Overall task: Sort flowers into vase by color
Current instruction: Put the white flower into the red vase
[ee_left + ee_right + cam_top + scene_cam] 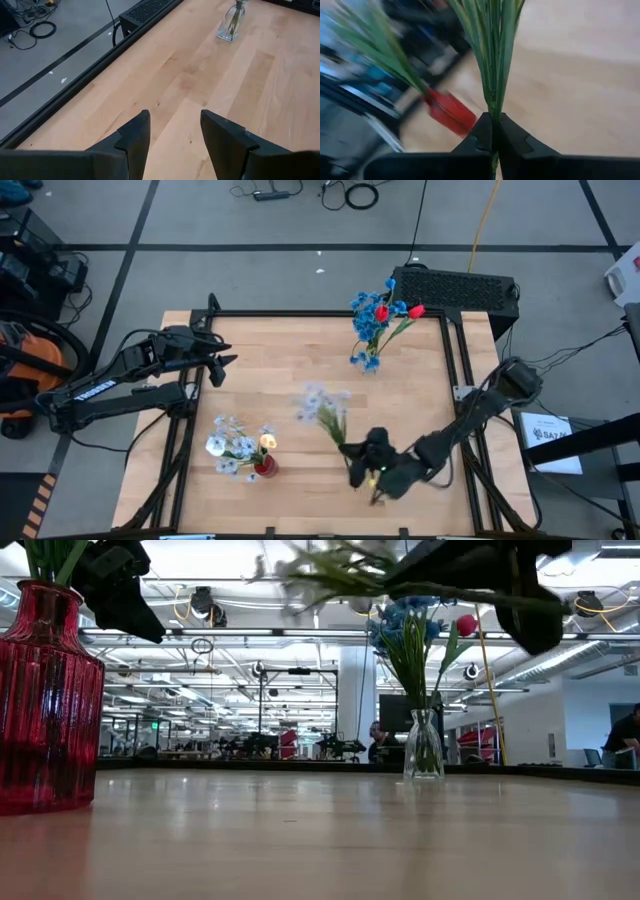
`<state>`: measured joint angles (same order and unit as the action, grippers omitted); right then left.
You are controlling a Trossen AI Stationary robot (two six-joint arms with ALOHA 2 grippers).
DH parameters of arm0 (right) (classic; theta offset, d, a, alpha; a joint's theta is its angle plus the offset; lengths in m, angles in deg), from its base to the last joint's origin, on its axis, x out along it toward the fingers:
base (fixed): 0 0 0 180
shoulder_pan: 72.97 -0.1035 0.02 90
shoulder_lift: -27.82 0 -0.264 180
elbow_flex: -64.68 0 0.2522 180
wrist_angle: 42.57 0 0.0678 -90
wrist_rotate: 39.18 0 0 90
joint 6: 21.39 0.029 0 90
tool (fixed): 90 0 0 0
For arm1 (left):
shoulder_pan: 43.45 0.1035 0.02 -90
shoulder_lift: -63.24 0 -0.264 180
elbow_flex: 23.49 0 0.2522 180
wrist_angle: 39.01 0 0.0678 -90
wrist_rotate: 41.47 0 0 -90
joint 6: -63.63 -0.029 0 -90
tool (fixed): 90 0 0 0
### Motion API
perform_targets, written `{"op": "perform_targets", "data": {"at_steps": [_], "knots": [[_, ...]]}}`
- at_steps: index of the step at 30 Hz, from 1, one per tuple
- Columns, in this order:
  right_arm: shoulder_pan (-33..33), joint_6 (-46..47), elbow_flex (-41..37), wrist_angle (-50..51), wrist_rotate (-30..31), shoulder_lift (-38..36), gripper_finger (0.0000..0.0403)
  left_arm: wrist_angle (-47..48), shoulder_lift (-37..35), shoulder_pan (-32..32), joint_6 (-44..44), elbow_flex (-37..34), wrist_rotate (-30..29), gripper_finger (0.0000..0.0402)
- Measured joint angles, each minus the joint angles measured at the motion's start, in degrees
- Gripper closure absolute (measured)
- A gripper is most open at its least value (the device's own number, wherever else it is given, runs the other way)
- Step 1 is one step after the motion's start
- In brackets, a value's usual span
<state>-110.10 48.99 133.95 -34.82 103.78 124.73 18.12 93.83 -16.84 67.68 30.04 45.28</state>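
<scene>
**Listener:** Start from above. What's there?

**Me:** A wooden table (300, 395) seen straight down. My right gripper (362, 463) is low over the near right part, pinching the green stem of a pale blue-white flower (318, 402) whose blooms lie out toward the table's middle. A clear vase (372, 360) at the far edge holds bright blue flowers (372, 310) and red buds. A red vase (264, 467) at the near left holds more pale blooms (228, 438) and one small yellow-white one. My left gripper (214, 368) waits over the far left, fingers spread.

**Listener:** And from table height?

**Me:** The red vase (45, 700) looms at the left, and the clear vase (424, 745) stands farther back with blue and red above it. My held flower (330, 570) crosses the top of the frame — lifted clear of the wood.

**Listener:** Your left wrist?

**Me:** Two dark fingers (135, 137) apart over bare wood, with the clear vase (230, 25) well ahead.

**Listener:** Your right wrist?

**Me:** Fingers pressed together on the stem (492, 75); the red vase (449, 112) lies beyond it.

**Listener:** What step is this?

**Me:** Carrying, I judge. The pale flower likely belongs with its match in the red vase, so next I'd turn the stem end downward, line it up over the mouth, and lower it before letting go.
</scene>
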Motion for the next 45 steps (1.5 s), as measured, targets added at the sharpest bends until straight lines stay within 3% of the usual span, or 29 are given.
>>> {"op": "perform_targets", "data": {"at_steps": [5,7,9,12,16,18,25,32,38,45], "knots": [[0.50,-28.97,-16.69,-52.64,-1.77,-0.47,0.0402,0.02,0.00,0.00,0.00,0.00,0.01,0.0221],[1.48,-43.22,-18.00,-68.10,-4.38,1.80,0.0402,0.04,0.00,0.00,0.00,0.00,0.01,0.0221],[2.73,-57.95,-16.26,-77.22,-8.35,4.45,0.0402,0.04,0.00,0.00,0.00,0.00,0.01,0.0221],[4.62,-75.12,-10.31,-77.20,-17.31,8.03,0.0403,0.07,0.00,-0.11,-0.02,0.00,0.01,0.0221],[6.64,-77.69,0.87,-63.97,-27.32,13.17,0.0400,0.09,0.00,-0.11,-0.02,0.00,0.03,0.0221],[7.38,-79.61,7.38,-60.56,-29.10,16.37,0.0400,0.09,0.00,-0.11,-0.04,0.00,0.03,0.0221],[8.58,-96.19,25.20,-67.34,-30.98,28.94,0.0402,0.15,-0.02,-0.11,-0.07,0.00,0.03,0.0221],[10.05,-100.21,35.05,-77.02,-32.29,39.67,0.0402,0.20,-0.02,-0.11,-0.04,0.00,0.03,0.0221],[11.13,-102.65,44.19,-77.36,-32.16,47.01,0.0402,0.20,-0.02,-0.11,-0.04,0.00,-0.03,0.0221],[11.70,-103.50,46.34,-77.11,-28.66,49.50,0.0403,0.20,-0.02,-0.11,-0.04,0.00,-0.06,0.0221]]}}
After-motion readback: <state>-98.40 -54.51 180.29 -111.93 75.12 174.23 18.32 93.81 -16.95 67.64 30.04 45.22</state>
